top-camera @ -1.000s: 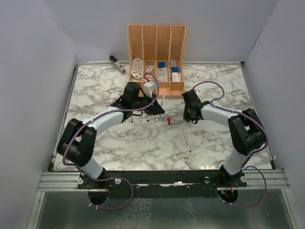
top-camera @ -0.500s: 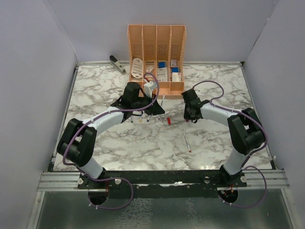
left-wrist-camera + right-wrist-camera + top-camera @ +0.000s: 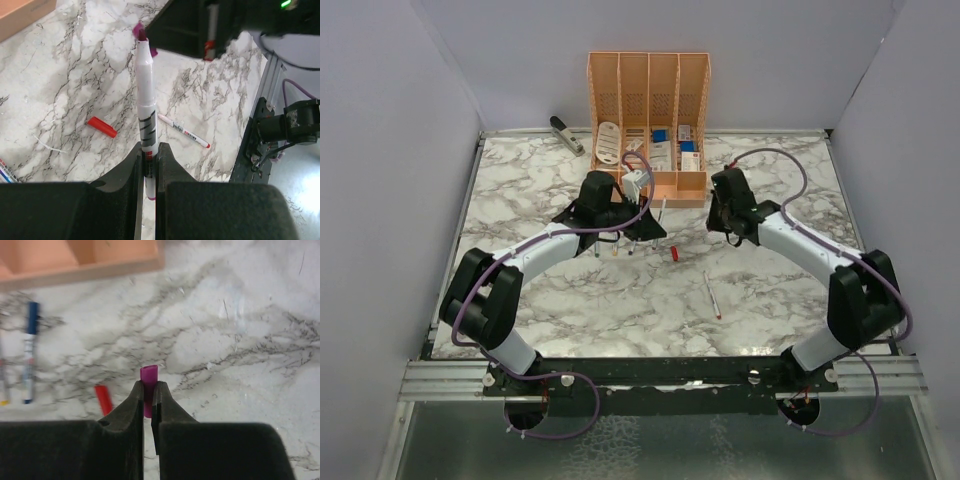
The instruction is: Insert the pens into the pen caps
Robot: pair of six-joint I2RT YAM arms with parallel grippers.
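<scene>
Top view: left gripper (image 3: 645, 228) and right gripper (image 3: 722, 228) over marble table (image 3: 520, 200), near front of orange organizer (image 3: 648, 95). Red cap (image 3: 674, 253) on table between them. Loose pen (image 3: 712, 295) lies nearer arm bases.

Left wrist: jaws clamped on purple-tipped pen (image 3: 146, 115), held above table. Red cap and loose pen lie beyond.

Right wrist: jaws clamped on purple cap (image 3: 148, 374), held above table. Blue-capped pen (image 3: 29, 357) lies at left.

The top view looks steeply down from above and behind the 2 arm bases, taking in the whole white-and-grey marbled desk (image 3: 620, 300). The wrist views sit close over the marble, sighting along the left black pincer (image 3: 148, 150) and the right black pincer (image 3: 148, 387). All 3 views share the small red plastic cap (image 3: 674, 253).
</scene>
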